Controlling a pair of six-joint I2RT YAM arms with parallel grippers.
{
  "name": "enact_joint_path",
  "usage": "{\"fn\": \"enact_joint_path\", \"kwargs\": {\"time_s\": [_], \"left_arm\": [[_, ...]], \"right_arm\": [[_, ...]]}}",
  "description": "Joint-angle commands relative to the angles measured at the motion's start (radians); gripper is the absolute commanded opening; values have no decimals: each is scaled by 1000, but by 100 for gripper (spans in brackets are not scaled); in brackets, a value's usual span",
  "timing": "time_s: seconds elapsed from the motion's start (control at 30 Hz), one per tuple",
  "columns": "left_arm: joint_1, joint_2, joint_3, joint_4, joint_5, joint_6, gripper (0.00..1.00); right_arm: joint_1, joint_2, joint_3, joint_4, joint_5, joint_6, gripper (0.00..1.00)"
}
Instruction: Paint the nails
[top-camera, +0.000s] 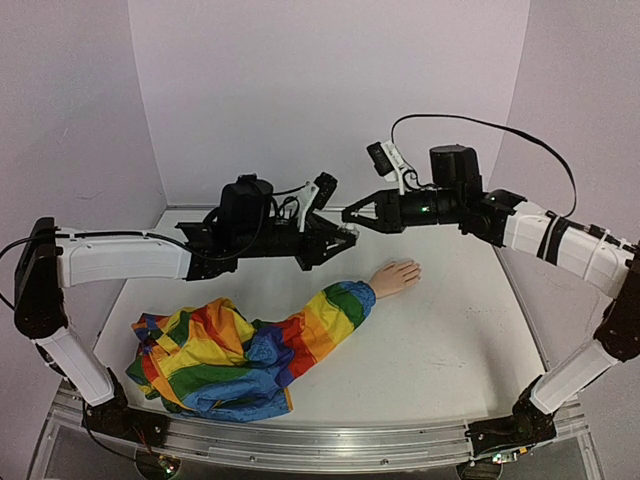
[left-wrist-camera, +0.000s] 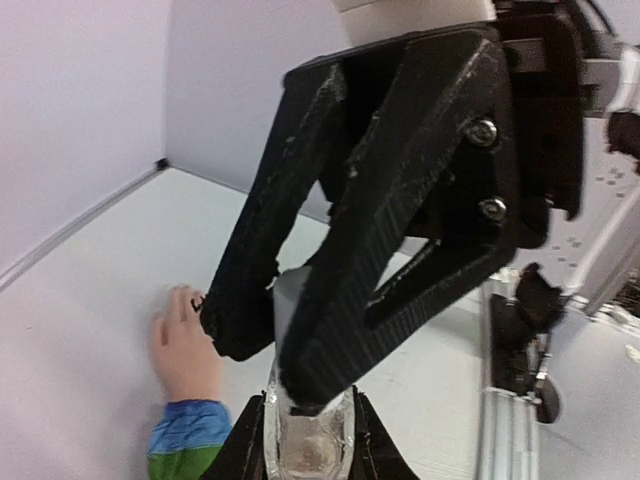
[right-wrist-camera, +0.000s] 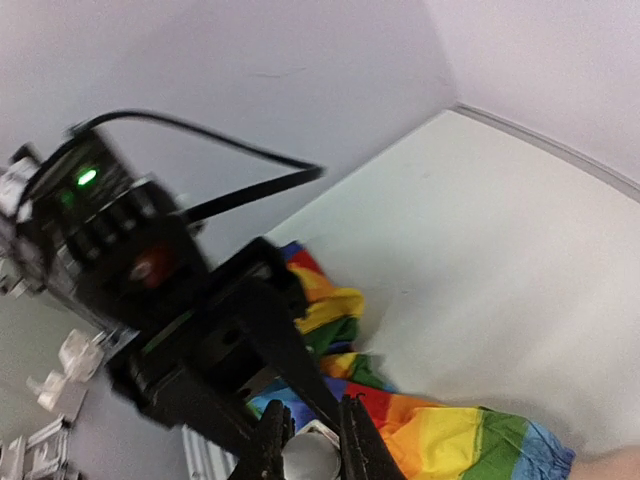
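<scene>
A small clear bottle (left-wrist-camera: 308, 440) is held in the air by my left gripper (left-wrist-camera: 308, 420), which is shut on its sides. My right gripper (right-wrist-camera: 312, 452) meets it head-on and is shut on the bottle's pale cap (right-wrist-camera: 310, 460). In the top view the two grippers, left (top-camera: 340, 240) and right (top-camera: 350, 216), touch tips above the middle of the table. The pale mannequin hand (top-camera: 397, 276) lies flat on the table below and to the right of them, at the end of a rainbow sleeve (top-camera: 330, 315). Its nails (left-wrist-camera: 180, 297) are too small to make out.
The rest of the rainbow garment (top-camera: 215, 360) is heaped at the front left of the white table (top-camera: 450, 340). An aluminium rail (top-camera: 320, 445) runs along the near edge. Purple walls close in the back and both sides.
</scene>
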Motion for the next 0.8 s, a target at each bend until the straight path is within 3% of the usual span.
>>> {"fn": "enact_joint_path", "kwargs": {"time_s": [0.0, 0.07, 0.13, 0.27, 0.37, 0.5, 0.6, 0.77], "left_arm": [[0, -57, -9, 57, -594, 144, 0], [-20, -50, -4, 56, -645, 195, 0], [-27, -45, -8, 54, -649, 207, 0], [-30, -39, -19, 52, -600, 210, 0], [-30, -35, -21, 50, -549, 218, 0], [-30, -26, -26, 46, -538, 218, 0], [-31, -20, -29, 42, -525, 216, 0], [-34, -11, -22, 36, -496, 221, 0]], "right_arm": [[136, 26, 41, -124, 522, 147, 0], [170, 39, 80, -170, 650, 186, 0], [174, 35, 96, -181, 685, 203, 0], [162, 53, 169, -227, 607, 155, 0], [118, 69, 220, -278, 440, 127, 30], [49, 72, 262, -342, 315, 125, 56], [32, 77, 287, -382, 293, 100, 67], [33, 115, 313, -400, 275, 86, 67]]}}
